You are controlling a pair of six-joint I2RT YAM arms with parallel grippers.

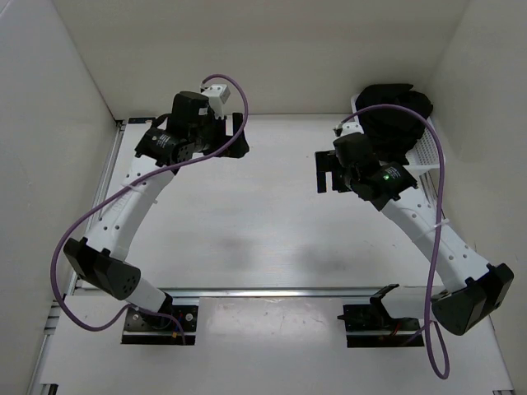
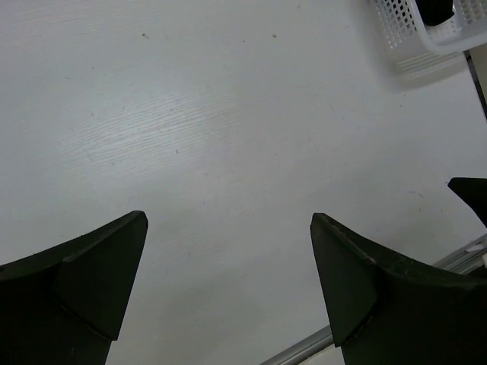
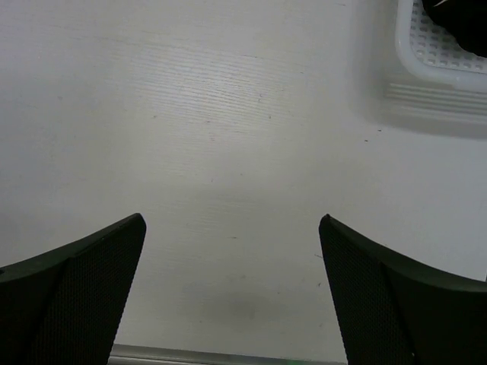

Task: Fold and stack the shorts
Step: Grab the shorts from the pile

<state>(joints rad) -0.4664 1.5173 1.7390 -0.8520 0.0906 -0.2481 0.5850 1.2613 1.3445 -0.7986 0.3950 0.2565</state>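
Note:
The black shorts (image 1: 396, 109) lie heaped in a white basket (image 1: 425, 153) at the back right of the table. A bit of their black fabric shows in the basket in the left wrist view (image 2: 439, 9) and in the right wrist view (image 3: 466, 20). My left gripper (image 1: 234, 142) is open and empty above the back left of the table, far from the shorts; its jaws (image 2: 228, 220) stand wide apart over bare table. My right gripper (image 1: 328, 171) is open and empty just left of the basket, with only table between its jaws (image 3: 232, 220).
The white table (image 1: 247, 222) is walled on the left, back and right. A metal rail (image 1: 272, 291) runs along its near edge by the arm bases. The basket's corner shows in both wrist views, left (image 2: 415, 42) and right (image 3: 437, 68). Purple cables loop off both arms.

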